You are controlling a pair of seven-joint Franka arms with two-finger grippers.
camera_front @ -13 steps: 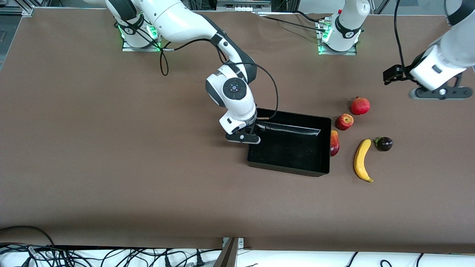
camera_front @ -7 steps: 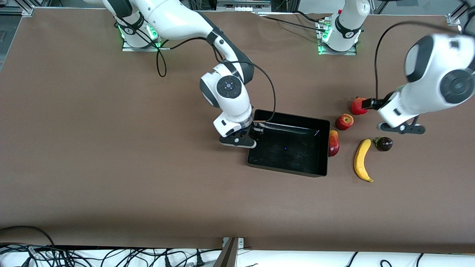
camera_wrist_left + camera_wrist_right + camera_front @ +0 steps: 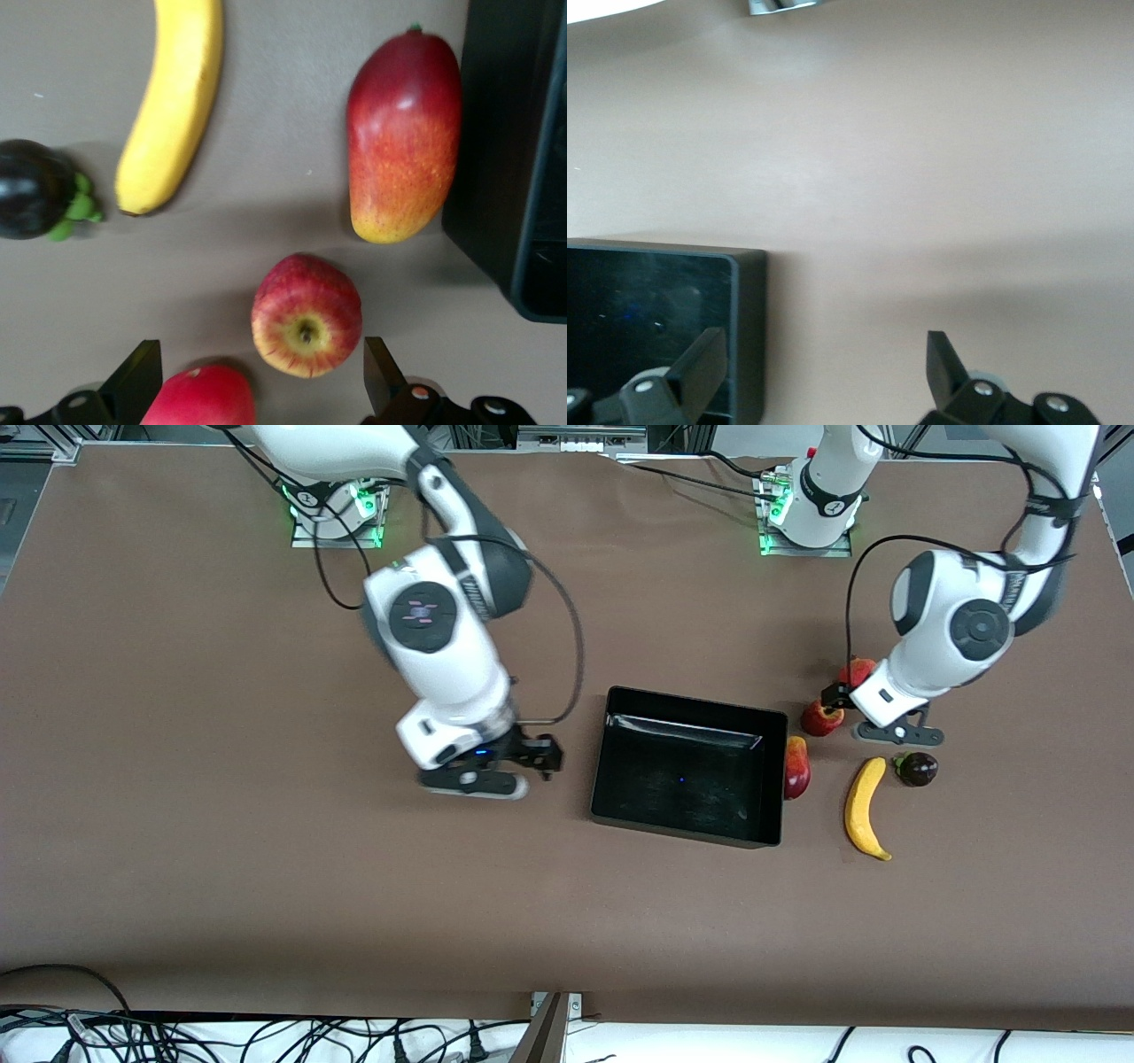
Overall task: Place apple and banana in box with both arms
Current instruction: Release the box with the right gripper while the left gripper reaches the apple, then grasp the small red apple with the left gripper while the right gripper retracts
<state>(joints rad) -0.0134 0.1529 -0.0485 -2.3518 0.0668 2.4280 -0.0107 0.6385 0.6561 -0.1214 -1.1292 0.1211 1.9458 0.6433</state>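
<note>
Apple [image 3: 306, 315] lies between pomegranate [image 3: 198, 396] and mango [image 3: 403, 138].

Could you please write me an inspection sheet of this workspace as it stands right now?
Surface: brown table, flat, no spills seen.
Job's things: apple and banana lie on the table beside the box, toward the left arm's end; box holds nothing.
Clutter: mango-like fruit against the box wall; pomegranate beside the apple; dark round fruit beside the banana.
Grippers: left gripper open, over the apple and pomegranate; right gripper open and holding nothing, over the table beside the box toward the right arm's end.
Cables: black cables loop along both arms; more lie off the table edge nearest the camera.
Surroundings: arm bases lit green.
</note>
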